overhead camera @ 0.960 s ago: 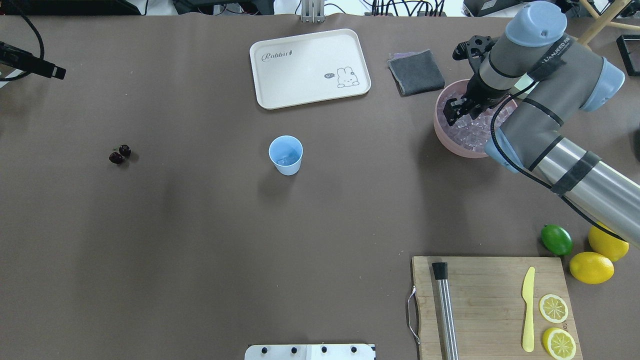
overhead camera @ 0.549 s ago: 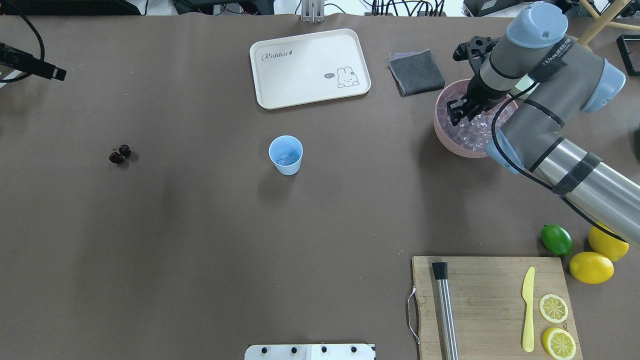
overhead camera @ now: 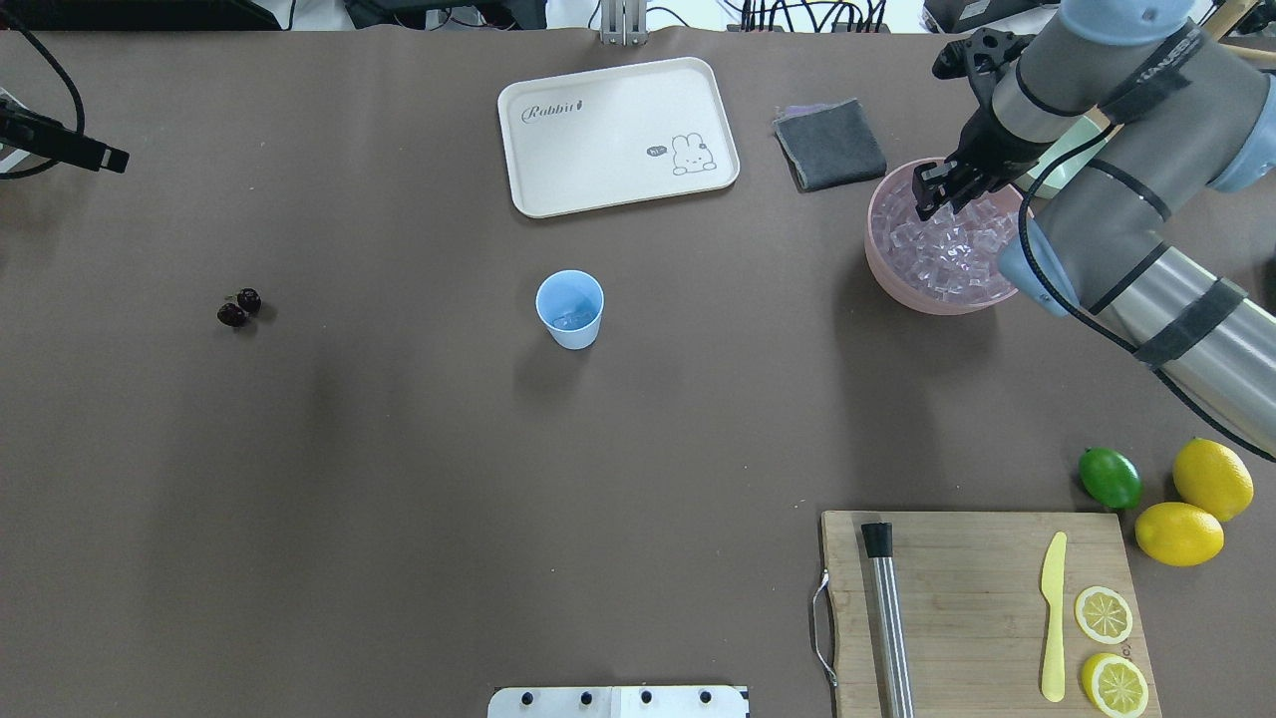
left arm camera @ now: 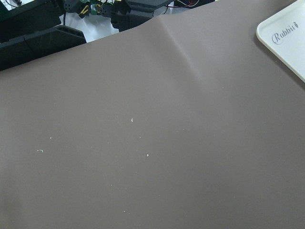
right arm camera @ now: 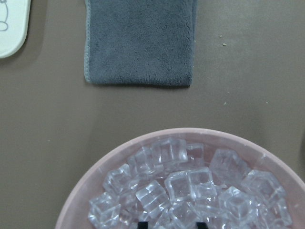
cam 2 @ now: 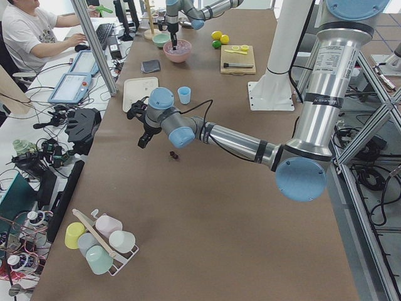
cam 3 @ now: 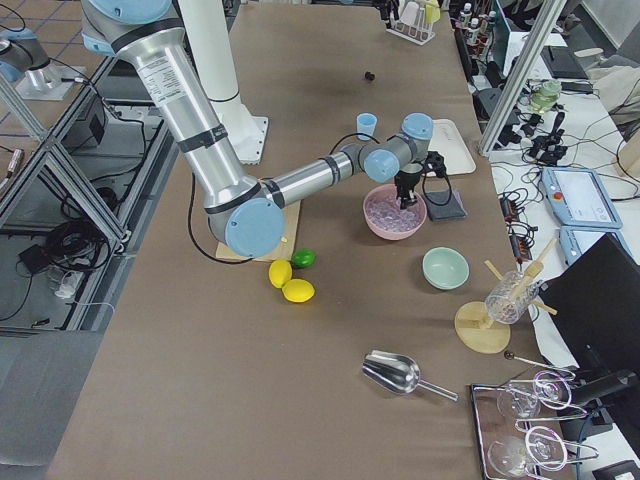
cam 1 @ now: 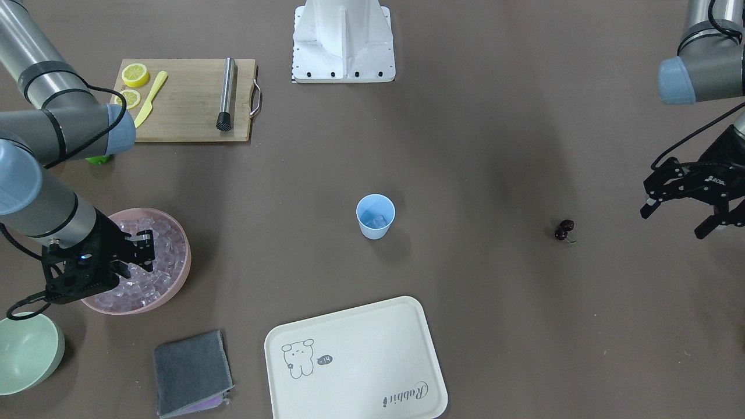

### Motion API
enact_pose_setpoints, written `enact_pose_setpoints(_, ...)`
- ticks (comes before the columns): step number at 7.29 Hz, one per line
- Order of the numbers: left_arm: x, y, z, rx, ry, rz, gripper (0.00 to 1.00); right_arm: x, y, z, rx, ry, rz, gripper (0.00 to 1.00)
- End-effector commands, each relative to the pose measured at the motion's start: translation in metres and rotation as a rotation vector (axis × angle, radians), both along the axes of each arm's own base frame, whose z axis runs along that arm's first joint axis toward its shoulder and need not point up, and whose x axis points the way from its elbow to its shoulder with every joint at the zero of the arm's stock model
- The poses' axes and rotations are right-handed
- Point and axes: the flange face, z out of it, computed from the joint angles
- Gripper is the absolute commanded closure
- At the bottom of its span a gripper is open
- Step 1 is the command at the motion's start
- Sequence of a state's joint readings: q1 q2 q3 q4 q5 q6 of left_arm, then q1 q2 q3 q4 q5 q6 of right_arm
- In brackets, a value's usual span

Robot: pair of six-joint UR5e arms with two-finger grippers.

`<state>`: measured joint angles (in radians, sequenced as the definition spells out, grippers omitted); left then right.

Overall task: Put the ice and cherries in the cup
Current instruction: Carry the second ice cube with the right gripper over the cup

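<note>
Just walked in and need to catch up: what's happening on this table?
The right pincer has just closed on some ice from the pink bowl. The light-blue cup in the middle already holds a little ice. The cherries lie untouched on the table, and the left pincer is open in the air near them.

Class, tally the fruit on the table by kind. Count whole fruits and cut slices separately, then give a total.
Whole lemons: 2
Lime: 1
Lemon slices: 2
Cherries: 2
Total: 7
</note>
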<state>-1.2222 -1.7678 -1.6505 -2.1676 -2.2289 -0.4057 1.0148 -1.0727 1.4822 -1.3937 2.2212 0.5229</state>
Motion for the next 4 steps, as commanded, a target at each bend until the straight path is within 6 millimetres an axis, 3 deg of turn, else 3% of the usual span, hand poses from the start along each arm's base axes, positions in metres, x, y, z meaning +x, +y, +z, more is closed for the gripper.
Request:
enact_pose_setpoints(1,0.003,0.0,0.003,-0.014,-0.002,0.002,0.02,0.016,0.0,-0.067,-0.026,-0.035,0.004,1.0)
enact_pose_setpoints(3,0.038,-0.005,0.011,-0.041,-0.004,0.046,0.02,-0.051,0.008,-0.166,-0.095,-0.056,0.037,1.0)
enact_pose_setpoints(4,0.046,-0.014,0.009,-0.042,-0.003,0.05,0.02,-0.085,0.022,-0.21,-0.126,-0.082,0.07,1.0)
